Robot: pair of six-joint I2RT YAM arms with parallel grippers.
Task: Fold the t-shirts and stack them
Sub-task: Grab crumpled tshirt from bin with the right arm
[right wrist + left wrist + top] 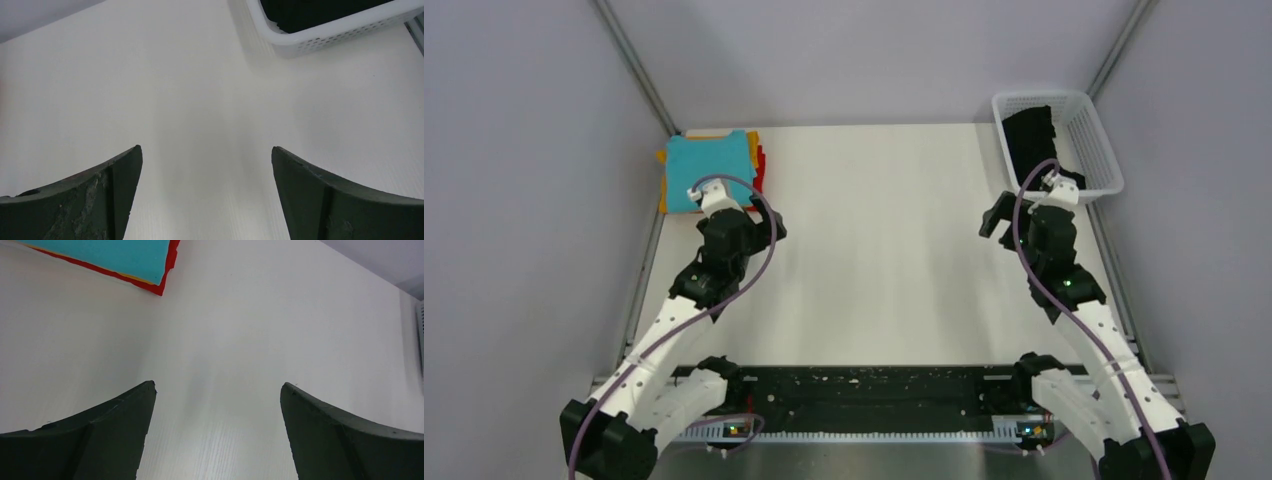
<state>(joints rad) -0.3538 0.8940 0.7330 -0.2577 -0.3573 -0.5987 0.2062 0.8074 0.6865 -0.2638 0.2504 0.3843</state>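
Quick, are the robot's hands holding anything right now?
Left gripper: open, holding nothing.
Right gripper: open, holding nothing.

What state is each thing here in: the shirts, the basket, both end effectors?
teal t-shirt: folded, topping the stack.
red t-shirt: folded, beneath the teal one.
basket: upright, holding dark cloth.
black t-shirt: bunched in the basket, not yet stacked.
left end effector: open, empty.
right end effector: open, empty.

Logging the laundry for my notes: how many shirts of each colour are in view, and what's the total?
teal folded shirt: 1
orange-yellow folded shirt: 1
red folded shirt: 1
black shirt, bundled in the white mesh basket: 1
Total: 4 shirts
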